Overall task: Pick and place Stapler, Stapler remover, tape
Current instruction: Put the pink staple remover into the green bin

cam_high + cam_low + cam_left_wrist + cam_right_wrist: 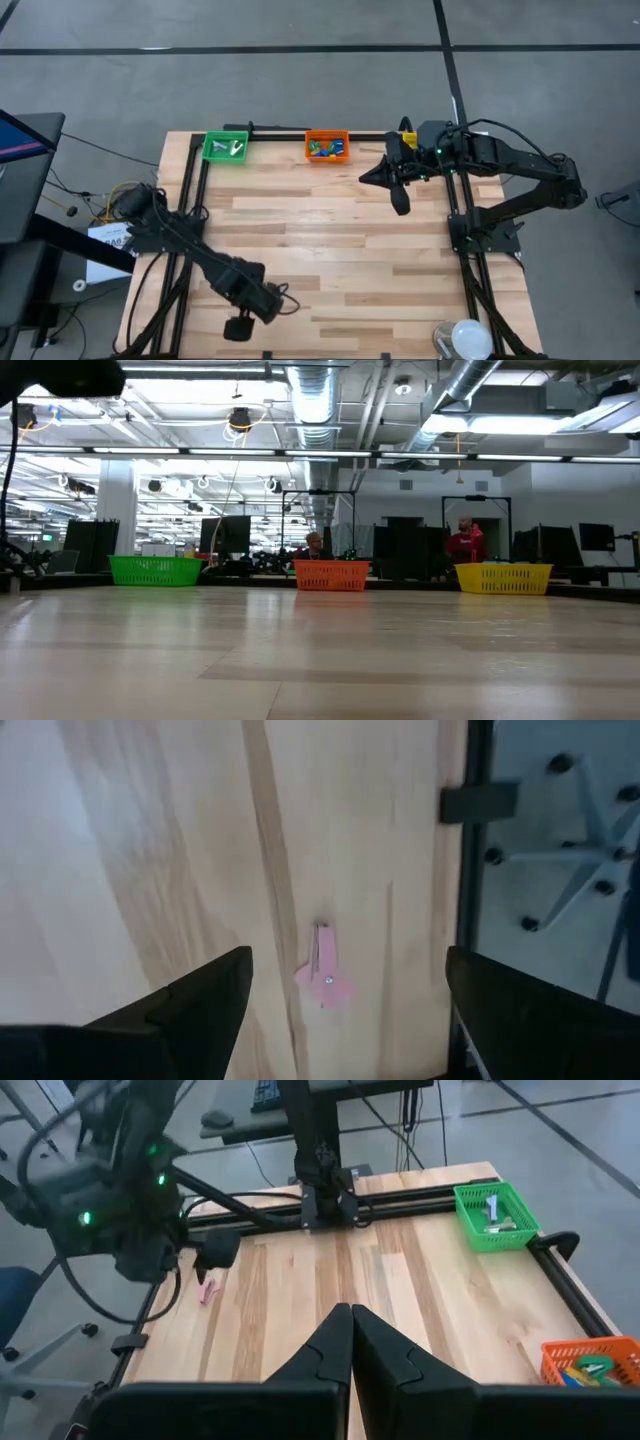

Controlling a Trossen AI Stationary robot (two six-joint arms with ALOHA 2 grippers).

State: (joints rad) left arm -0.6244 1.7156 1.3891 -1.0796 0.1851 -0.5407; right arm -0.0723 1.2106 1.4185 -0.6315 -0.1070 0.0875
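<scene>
A small pink stapler remover [322, 978] lies flat on the wooden table near its near-left corner, also seen from the right wrist [206, 1291]. My left gripper [347, 960] hangs open above it, pointing steeply down, one finger on either side and clear of it [238, 326]. My right gripper [350, 1330] is shut on nothing, held high over the far right of the table [400, 192]. Small blue, yellow and green pieces lie in the orange bin [327, 146]. I cannot make out any tape.
A green bin [225, 147] with pale pieces stands at the far left, and a yellow bin [503, 578] at the far right. A black frame rail [470, 870] runs along the table edge beside the stapler remover. People show in the room behind.
</scene>
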